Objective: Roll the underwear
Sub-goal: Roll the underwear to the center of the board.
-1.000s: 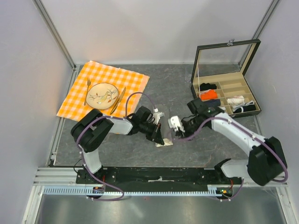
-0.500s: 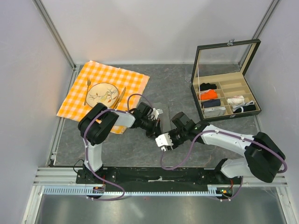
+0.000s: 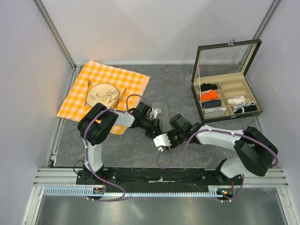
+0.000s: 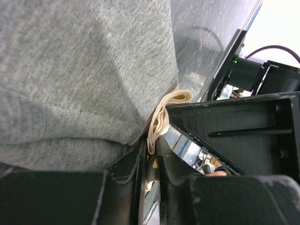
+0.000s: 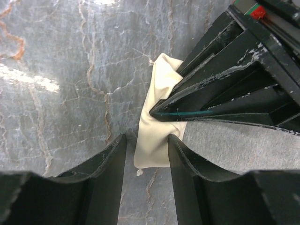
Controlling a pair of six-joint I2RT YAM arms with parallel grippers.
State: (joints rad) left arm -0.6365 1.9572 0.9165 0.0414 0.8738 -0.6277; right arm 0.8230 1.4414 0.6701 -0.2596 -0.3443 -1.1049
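The underwear is a grey cloth [image 4: 79, 70] with a cream-white strip [image 4: 161, 117] along one edge. In the top view the grey cloth [image 3: 158, 108] lies mid-table beside the left arm. My left gripper [image 4: 150, 145] is shut on the folded cream strip; in the top view it [image 3: 156, 130] sits low over the table. My right gripper [image 5: 146, 137] is open, one finger on each side of the cream strip's end [image 5: 154, 140], just below the left gripper's black fingers [image 5: 211, 108]. In the top view it [image 3: 160, 137] is right next to the left gripper.
An orange-and-white checked cloth [image 3: 131, 79] with a plate [image 3: 103, 94], fork and knife lies at the far left. An open black box [image 3: 194, 79] with small garments in compartments stands at the far right. Grey walls close in both sides.
My right gripper has come down right beside the left gripper. My left gripper shifted slightly back and still holds the strip.
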